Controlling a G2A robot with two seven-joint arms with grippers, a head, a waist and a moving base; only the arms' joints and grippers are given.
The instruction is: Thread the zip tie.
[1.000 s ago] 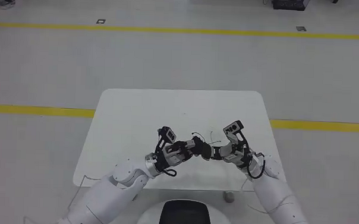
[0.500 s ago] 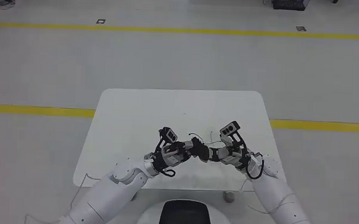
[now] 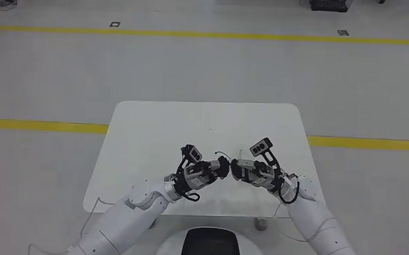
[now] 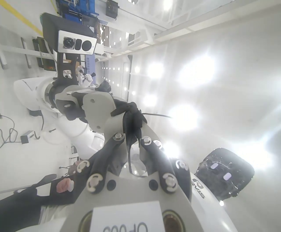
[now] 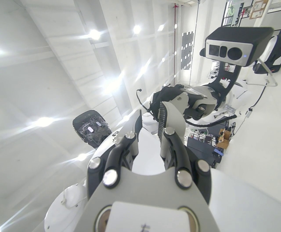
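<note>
My left gripper (image 3: 221,168) is held high over the front of the white table (image 3: 157,126), shut on a thin black zip tie (image 4: 158,115). The tie's free end sticks out past the black-covered fingertips (image 4: 131,118), and the rest runs back between the fingers. In the right wrist view the tie (image 5: 140,100) curls up from the left gripper (image 5: 166,96). My right gripper (image 3: 235,170) faces it from the other side, a short way off. Its fingers (image 5: 162,118) are closing, with nothing between them and the gripper (image 5: 149,116) just short of the tie.
Both arms come in over the table's front edge (image 3: 188,213). The tabletop behind and beside the grippers is bare white. Grey floor with yellow lines (image 3: 49,126) surrounds the table.
The right gripper has slid a little to the left, toward the left gripper. The left gripper has drawn back slightly the same way, still holding the tie.
</note>
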